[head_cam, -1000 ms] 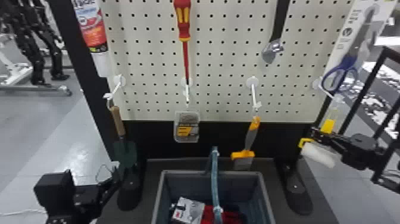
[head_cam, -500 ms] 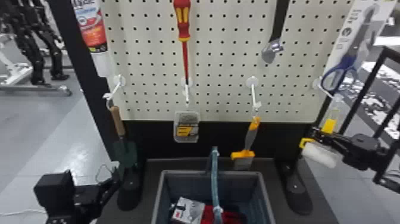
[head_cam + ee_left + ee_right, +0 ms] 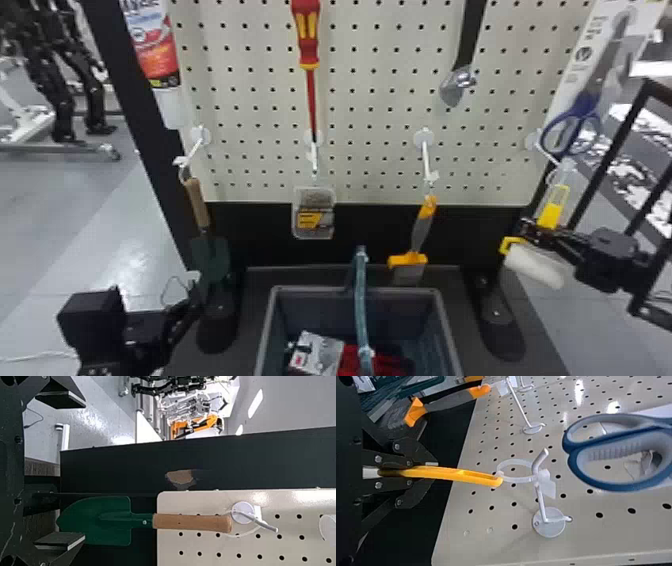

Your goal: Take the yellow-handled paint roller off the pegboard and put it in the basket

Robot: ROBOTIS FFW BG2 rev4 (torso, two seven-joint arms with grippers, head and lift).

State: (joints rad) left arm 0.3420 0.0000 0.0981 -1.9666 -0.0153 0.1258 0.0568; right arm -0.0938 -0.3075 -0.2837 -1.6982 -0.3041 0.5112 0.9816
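Paint roller (image 3: 535, 265): at the pegboard's (image 3: 380, 120) right side, its yellow handle (image 3: 451, 474) in the right gripper; the pale loop (image 3: 514, 479) at the handle's end is on a white hook (image 3: 540, 502). The roller is outside the basket.
Right gripper (image 3: 537, 231): fingers pinching the yellow handle from both sides, just above the white roller sleeve.
Left gripper (image 3: 187, 305): fingers (image 3: 59, 540) spread wide, well apart from each other, near the blade of the garden trowel.
Garden trowel (image 3: 190, 522): green blade down, wooden handle up, hanging by a loop from a hook on the left.
Basket (image 3: 360, 289): grey, below the board, blue carrying handle (image 3: 361, 305) raised across its middle; inside, a white-and-grey package (image 3: 315, 352) beside a red item (image 3: 382, 362).
Scraper (image 3: 420, 232): orange and grey, hanging between the plastic pack (image 3: 314, 212) and the paint roller.
Screwdriver (image 3: 306, 37): red and yellow, tip down, above the plastic pack.
Ladle (image 3: 468, 37): black handle, metal bowl, higher than the scraper.
Scissors (image 3: 575, 122): blue handles, above the paint roller.
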